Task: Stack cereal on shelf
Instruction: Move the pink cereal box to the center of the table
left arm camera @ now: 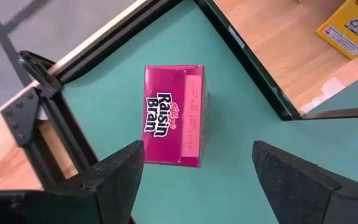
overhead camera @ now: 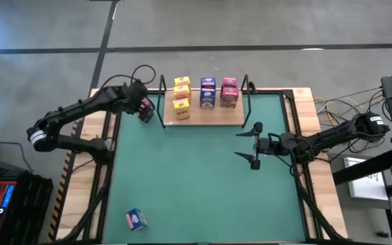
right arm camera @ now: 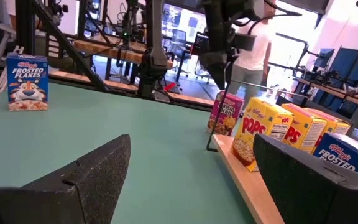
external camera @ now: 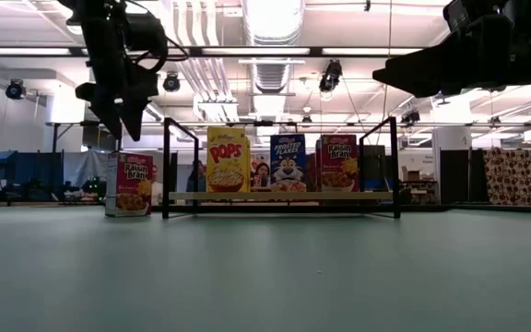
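- The left gripper (left arm camera: 194,177) hangs above the pink Raisin Bran box (left arm camera: 173,116), which stands upright on the green mat (overhead camera: 196,184) just outside the shelf's (overhead camera: 203,114) left end; its fingers are spread apart with the box free between and below them, touching neither.
- The right gripper (overhead camera: 256,146) waits over the mat in front of the shelf's right part, its jaws wide apart and holding nothing.
- On the shelf board stand the yellow Pops boxes (overhead camera: 181,94) at the left, blue Frosted Flakes boxes (overhead camera: 207,93) in the middle and pink boxes (overhead camera: 229,91) at the right (the rows look short of three in places, though the exact count is hard to read from above).
- One blue Frosted Flakes box (overhead camera: 136,219) lies well apart, near the mat's front left corner.
- The boxes look like thin printed cardboard: probably very light, stiff along the edges but easy to dent on the broad faces, and smooth enough to slip or topple at a nudge.
- A sensible hold would be across the two narrow sides near the top, squeezed gently, with the box kept upright while it is carried over the black upright (overhead camera: 162,99).
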Motion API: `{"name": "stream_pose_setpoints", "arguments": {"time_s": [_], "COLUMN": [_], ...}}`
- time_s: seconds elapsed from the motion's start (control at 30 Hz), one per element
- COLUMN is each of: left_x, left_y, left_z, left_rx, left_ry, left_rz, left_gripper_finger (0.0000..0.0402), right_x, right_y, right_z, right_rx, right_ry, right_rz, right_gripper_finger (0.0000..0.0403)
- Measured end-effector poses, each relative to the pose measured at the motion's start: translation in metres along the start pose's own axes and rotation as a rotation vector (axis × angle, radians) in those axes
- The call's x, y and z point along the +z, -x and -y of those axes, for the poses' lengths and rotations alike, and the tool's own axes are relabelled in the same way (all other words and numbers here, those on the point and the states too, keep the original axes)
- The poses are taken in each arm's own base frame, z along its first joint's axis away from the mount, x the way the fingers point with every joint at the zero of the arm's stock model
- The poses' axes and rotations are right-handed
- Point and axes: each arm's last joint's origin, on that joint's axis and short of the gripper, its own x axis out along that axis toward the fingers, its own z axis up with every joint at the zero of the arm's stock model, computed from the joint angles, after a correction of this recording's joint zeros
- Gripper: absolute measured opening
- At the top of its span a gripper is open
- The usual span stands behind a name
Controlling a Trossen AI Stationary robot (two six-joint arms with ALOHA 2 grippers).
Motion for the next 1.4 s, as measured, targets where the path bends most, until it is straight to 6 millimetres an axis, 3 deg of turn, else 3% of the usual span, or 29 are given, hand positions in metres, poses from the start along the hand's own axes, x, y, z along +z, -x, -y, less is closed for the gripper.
{"name": "stream_pose_setpoints", "arguments": {"time_s": [0.33,1.03,1.4], "left_x": [0.004,0.017,0.018], "left_y": [-0.013,-0.050,-0.059], "left_z": [-0.017,-0.025,-0.024], "left_rx": [-0.055,-0.041,-0.056], "left_ry": [0.004,0.006,0.006], "left_rz": [-0.036,-0.119,-0.149], "left_gripper_finger": [0.0281,0.0281,0.0233], "right_x": [0.000,0.000,0.000], "right_y": [0.000,0.000,0.000], "right_z": [0.000,0.000,0.000], "right_rx": [0.000,0.000,0.000], "right_ry": [0.000,0.000,0.000], "right_rz": [0.000,0.000,0.000], "right_gripper_finger": [0.0327,0.0327,0.0327]}}
